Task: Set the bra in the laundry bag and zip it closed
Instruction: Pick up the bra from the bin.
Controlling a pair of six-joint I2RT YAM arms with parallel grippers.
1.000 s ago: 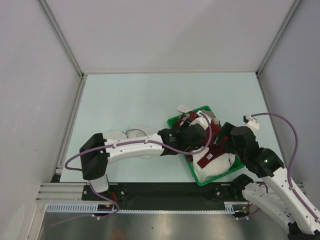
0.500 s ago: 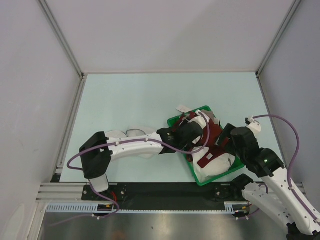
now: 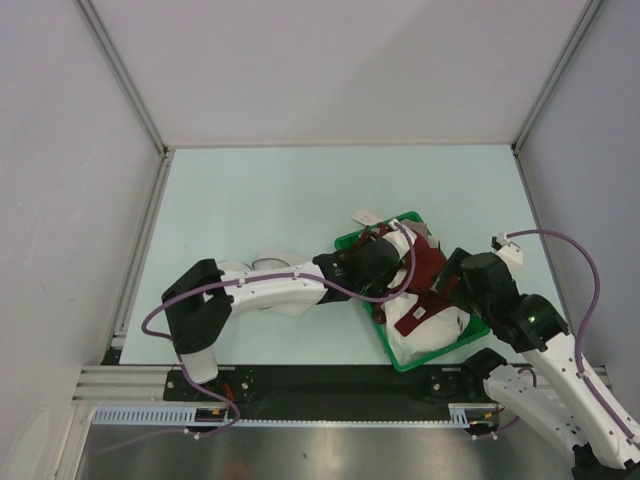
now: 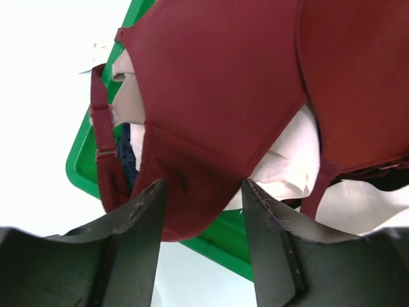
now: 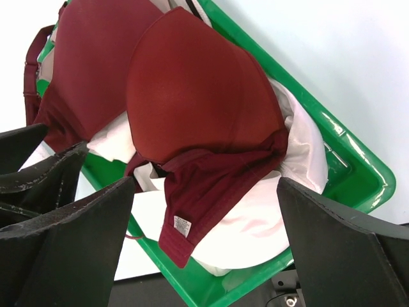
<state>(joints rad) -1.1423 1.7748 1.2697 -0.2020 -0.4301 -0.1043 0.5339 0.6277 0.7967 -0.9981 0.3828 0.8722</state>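
Observation:
The maroon bra (image 3: 428, 266) lies on white garments in a green basket (image 3: 432, 356). The white mesh laundry bag (image 3: 268, 264) lies on the table to the left, mostly hidden under my left arm. My left gripper (image 3: 384, 262) is open at the basket's near-left rim. In the left wrist view its fingers (image 4: 201, 192) straddle the lower edge of one bra cup (image 4: 211, 96) without closing. My right gripper (image 3: 441, 291) is open wide above the basket. In the right wrist view its jaws (image 5: 204, 185) frame the bra's band and small white tag (image 5: 181, 224).
White garments (image 5: 255, 217) fill the basket (image 5: 345, 166), with a bit of navy fabric (image 4: 130, 157) below the strap. A small white label (image 3: 363, 216) lies on the table beyond the basket. Metal frame posts line both sides. The black base strip runs along the near edge.
My left arm has swung a little, carrying its gripper slightly down and toward the basket's far-left side over the bra. The right arm has barely moved. Both grippers stay open.

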